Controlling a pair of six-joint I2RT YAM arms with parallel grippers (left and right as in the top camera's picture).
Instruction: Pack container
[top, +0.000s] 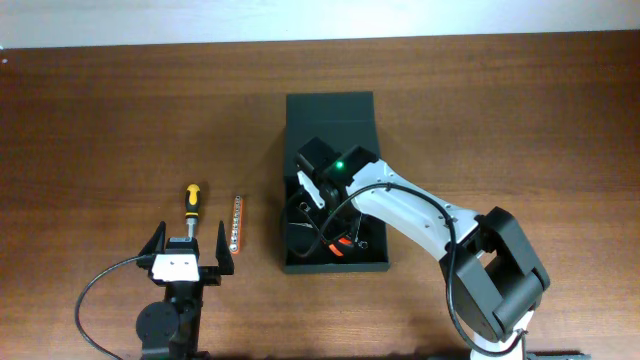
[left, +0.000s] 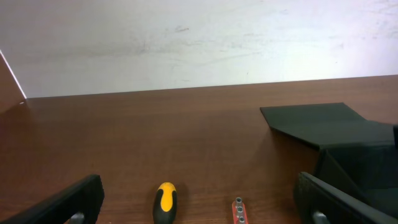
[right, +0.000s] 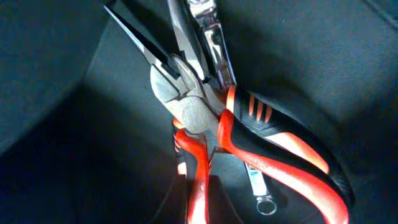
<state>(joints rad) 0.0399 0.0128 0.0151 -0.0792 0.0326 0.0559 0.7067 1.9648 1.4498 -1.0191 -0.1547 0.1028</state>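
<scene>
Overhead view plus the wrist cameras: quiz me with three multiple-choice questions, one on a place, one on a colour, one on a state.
1. Where is the screwdriver relative to the container?
A) inside it
B) on the table, left of it
C) on its lid

2. What colour are the handles of the pliers?
A) blue
B) green
C) red-orange and black

3. How do the left fingers stand?
A) open, gripping nothing
B) shut on the screwdriver
C) shut on the pliers

Answers:
1 B: it lies on bare wood beside the box.
2 C: the right wrist view shows them close up.
3 A: they stand wide apart in both views.
</scene>
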